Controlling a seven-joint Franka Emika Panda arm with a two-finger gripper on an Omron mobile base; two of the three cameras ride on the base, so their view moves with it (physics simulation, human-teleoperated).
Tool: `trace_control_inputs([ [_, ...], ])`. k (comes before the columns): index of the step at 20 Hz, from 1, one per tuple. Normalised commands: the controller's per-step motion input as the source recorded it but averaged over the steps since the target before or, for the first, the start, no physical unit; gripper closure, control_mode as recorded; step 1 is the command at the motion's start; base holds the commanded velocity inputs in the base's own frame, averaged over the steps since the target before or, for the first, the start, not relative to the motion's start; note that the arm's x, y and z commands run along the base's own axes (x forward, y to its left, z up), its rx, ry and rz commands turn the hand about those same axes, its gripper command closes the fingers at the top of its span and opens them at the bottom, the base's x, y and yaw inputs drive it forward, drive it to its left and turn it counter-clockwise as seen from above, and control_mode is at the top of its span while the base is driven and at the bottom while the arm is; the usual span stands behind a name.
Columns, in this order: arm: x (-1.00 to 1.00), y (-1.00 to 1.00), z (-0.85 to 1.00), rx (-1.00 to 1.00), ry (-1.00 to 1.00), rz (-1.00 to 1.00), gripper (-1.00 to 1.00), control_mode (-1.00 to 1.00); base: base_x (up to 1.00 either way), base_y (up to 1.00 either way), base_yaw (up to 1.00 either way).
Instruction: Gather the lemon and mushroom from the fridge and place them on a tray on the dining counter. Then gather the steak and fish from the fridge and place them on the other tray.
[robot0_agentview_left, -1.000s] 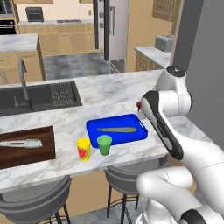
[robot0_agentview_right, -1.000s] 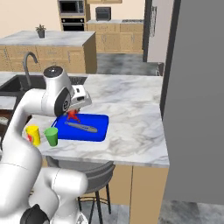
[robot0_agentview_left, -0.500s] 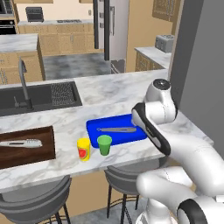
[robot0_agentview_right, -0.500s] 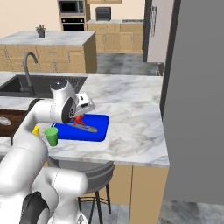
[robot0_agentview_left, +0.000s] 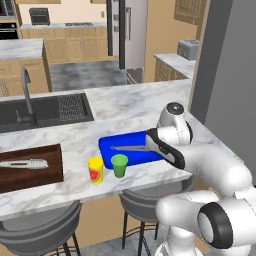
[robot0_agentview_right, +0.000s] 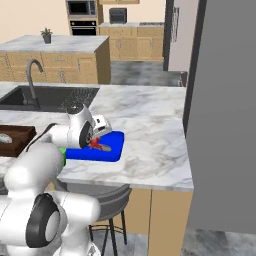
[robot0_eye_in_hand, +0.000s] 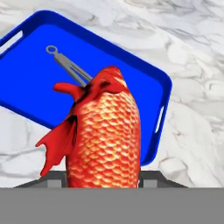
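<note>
A: Now, the two-finger gripper (robot0_eye_in_hand: 103, 186) clenches the red scaly fish (robot0_eye_in_hand: 104, 140), frame centre.

B: Above the bright blue shallow tray (robot0_eye_in_hand: 26, 94), upper left — lined up, I'd say, for release.

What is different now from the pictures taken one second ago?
The arm has bent forward and lowered the gripper toward the blue tray; it hung higher, above the tray's right end, before. It still holds the red fish, not yet released. The tongs in the tray, the yellow cup, the green cup and the brown tray have not moved.
</note>
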Motion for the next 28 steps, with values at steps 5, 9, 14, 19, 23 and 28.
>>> trace_control_inputs([
  [5, 0.43, 0.00, -0.37, 0.00, 0.00, 0.00, 1.00, -1.00, 0.00, 0.00, 0.00],
  [9, 0.48, 0.01, -0.28, 0.00, 0.00, 0.00, 1.00, -1.00, 0.00, 0.00, 0.00],
  [14, 0.37, 0.00, -0.27, 0.00, 0.00, 0.00, 1.00, -1.00, 0.00, 0.00, 0.00],
  [19, 0.24, 0.00, -0.28, 0.00, 0.00, 0.00, 1.00, -1.00, 0.00, 0.00, 0.00],
  [23, 0.23, 0.00, -0.30, 0.00, 0.00, 0.00, 1.00, -1.00, 0.00, 0.00, 0.00],
  [28, 0.26, 0.00, -0.28, 0.00, 0.00, 0.00, 1.00, -1.00, 0.00, 0.00, 0.00],
])
